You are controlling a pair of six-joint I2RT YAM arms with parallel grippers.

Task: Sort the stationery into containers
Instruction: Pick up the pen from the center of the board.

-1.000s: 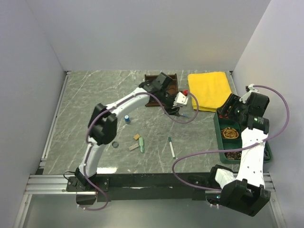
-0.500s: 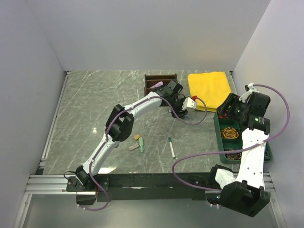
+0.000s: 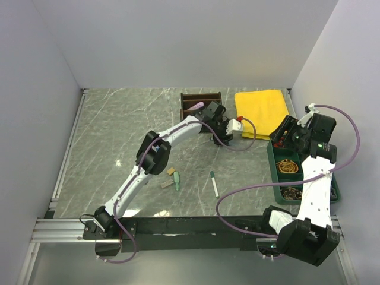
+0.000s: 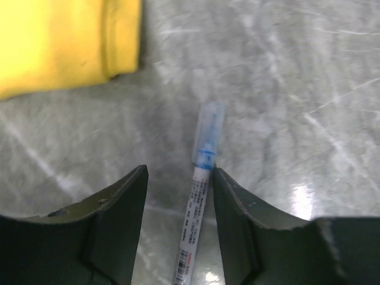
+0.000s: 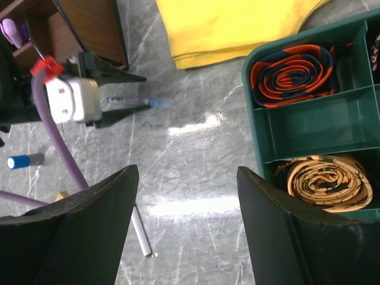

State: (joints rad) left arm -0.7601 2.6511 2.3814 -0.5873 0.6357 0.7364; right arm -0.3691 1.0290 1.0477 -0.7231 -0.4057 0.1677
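My left gripper (image 3: pixel 227 138) is low over the table, open, with its jaws either side of a slim white pen with a blue cap (image 4: pixel 199 202). The pen lies flat, close against the right finger (image 4: pixel 237 219), and also shows in the right wrist view (image 5: pixel 133 102). My right gripper (image 3: pixel 291 133) is open and empty above the table beside the dark green divided tray (image 3: pixel 274 172), which holds coiled bands (image 5: pixel 325 178). A green-capped pen (image 3: pixel 214 184), tan erasers and a green marker (image 3: pixel 172 178) lie mid-table. The brown wooden organiser (image 3: pixel 199 101) holds a purple marker (image 5: pixel 10 29). A blue-capped bottle (image 5: pixel 24 161) lies on the table.
A folded yellow cloth (image 3: pixel 261 113) lies between the organiser and the tray, its edge just beyond the pen (image 4: pixel 59 41). White walls close in the table on the left, back and right. The left arm's purple cable (image 5: pixel 56 142) loops over the table.
The left arm has stretched out further and its gripper has come down from beside the organiser onto the blue-capped pen. The right arm has hardly moved.
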